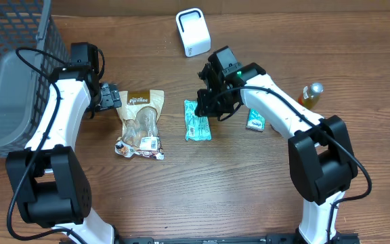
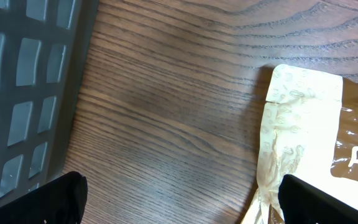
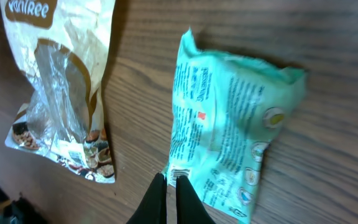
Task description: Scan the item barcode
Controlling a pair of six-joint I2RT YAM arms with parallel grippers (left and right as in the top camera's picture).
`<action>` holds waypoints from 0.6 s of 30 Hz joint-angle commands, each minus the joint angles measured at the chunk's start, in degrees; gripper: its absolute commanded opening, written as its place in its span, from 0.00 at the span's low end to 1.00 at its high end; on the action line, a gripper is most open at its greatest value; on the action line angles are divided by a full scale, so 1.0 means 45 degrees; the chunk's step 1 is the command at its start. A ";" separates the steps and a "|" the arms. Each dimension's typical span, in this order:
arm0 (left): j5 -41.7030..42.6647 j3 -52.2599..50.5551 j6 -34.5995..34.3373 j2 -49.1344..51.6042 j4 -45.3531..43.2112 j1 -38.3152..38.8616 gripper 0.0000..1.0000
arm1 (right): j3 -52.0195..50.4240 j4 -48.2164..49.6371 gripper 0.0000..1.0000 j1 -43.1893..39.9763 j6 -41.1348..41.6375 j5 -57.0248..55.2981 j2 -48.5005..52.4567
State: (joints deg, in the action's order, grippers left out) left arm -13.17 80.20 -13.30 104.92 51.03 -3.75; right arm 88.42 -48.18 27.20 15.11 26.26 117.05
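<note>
Overhead alone shows probable scanner [image 1: 193, 32].

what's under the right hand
The teal packet on the wooden table; the right hand, shut, sits at its edge beside the barcode. From overhead the hand hides the packet's upper right part, so whether it pinches the wrapper is unclear.

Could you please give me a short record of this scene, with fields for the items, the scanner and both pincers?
scanner: white scanner, standing apart from both arms
item: teal packet, lying flat, centre
neighbour: brown snack bag, flat, beside the teal packet, apart from it
left pincer: open, at the bag's top edge, holding nothing
right pincer: shut, tips at the teal packet's edge; grip unclear
bin: grey basket, far left
other: small packet; amber bottle
</note>
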 commanded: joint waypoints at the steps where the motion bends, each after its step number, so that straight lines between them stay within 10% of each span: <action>1: -0.0165 0.0068 0.0053 -0.0010 -0.0024 0.0068 1.00 | -0.0714 0.0602 0.04 0.0019 -0.0136 0.1171 -0.0413; 18: -0.0165 0.0068 0.0049 -0.0010 -0.0019 0.0078 0.99 | -0.2089 0.2297 0.04 -0.1035 -0.1753 0.4823 -0.0413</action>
State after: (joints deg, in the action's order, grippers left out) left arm -13.17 80.20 -13.30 104.92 51.03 -3.75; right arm 79.31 -38.35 24.38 9.41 44.34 117.05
